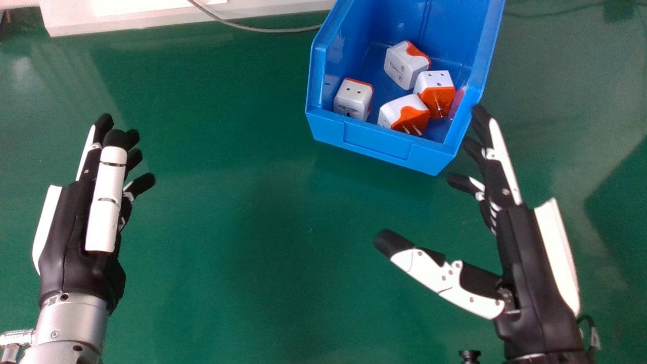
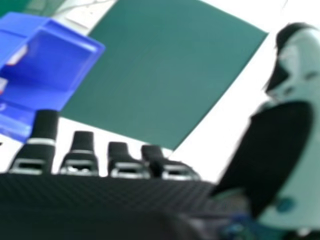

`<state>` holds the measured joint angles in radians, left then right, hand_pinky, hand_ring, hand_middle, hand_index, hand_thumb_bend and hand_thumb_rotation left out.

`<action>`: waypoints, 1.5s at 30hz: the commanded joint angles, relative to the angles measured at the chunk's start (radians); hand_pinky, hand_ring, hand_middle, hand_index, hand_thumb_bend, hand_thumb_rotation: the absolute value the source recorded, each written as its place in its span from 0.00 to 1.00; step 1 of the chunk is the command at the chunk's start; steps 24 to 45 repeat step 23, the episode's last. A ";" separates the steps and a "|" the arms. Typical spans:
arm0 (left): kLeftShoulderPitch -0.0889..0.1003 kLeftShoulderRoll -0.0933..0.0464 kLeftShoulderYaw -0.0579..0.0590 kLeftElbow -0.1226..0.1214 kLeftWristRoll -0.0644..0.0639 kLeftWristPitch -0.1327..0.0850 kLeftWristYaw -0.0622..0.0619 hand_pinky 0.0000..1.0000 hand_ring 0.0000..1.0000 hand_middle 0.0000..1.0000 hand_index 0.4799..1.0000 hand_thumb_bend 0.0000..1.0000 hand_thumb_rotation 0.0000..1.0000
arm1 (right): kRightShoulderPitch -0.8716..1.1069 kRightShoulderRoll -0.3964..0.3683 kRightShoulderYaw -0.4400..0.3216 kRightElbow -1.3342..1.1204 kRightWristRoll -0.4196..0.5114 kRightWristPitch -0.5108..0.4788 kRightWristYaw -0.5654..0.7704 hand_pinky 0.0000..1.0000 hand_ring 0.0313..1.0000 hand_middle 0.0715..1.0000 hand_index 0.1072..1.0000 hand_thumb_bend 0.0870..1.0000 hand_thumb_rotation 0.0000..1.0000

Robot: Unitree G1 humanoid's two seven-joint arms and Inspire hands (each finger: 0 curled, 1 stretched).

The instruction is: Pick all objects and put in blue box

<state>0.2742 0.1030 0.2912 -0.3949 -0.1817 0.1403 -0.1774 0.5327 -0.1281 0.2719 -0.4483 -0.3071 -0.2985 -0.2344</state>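
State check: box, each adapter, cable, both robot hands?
Blue box: open-topped, holding four adapters.
Left adapter: in box, socket holes up.
Rear adapter: in box, loose.
Right adapter: in box, prong out.
Front adapter: in box, prongs out.
Cable: slack, curved.
Left robot hand: open, empty.
Right robot hand: open, empty, thumb spread.

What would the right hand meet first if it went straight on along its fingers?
Probably the blue box's right wall, just past the right hand's fingertips in the head view. Height is unclear; it might clear the rim.
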 commanded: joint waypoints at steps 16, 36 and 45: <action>0.032 0.056 0.007 0.102 -0.071 -0.162 -0.139 0.82 0.89 0.89 0.90 0.46 0.91 | 0.105 -0.047 -0.195 0.020 0.173 -0.005 0.176 0.87 0.97 0.99 0.95 0.42 0.95; 0.054 0.072 0.022 0.110 -0.055 -0.181 -0.140 0.80 0.88 0.88 0.89 0.50 0.89 | 0.079 -0.025 -0.222 0.075 0.181 -0.030 0.187 0.91 0.99 1.00 0.98 0.46 0.99; 0.054 0.072 0.022 0.110 -0.055 -0.181 -0.140 0.80 0.88 0.88 0.89 0.50 0.89 | 0.079 -0.025 -0.222 0.075 0.181 -0.030 0.187 0.91 0.99 1.00 0.98 0.46 0.99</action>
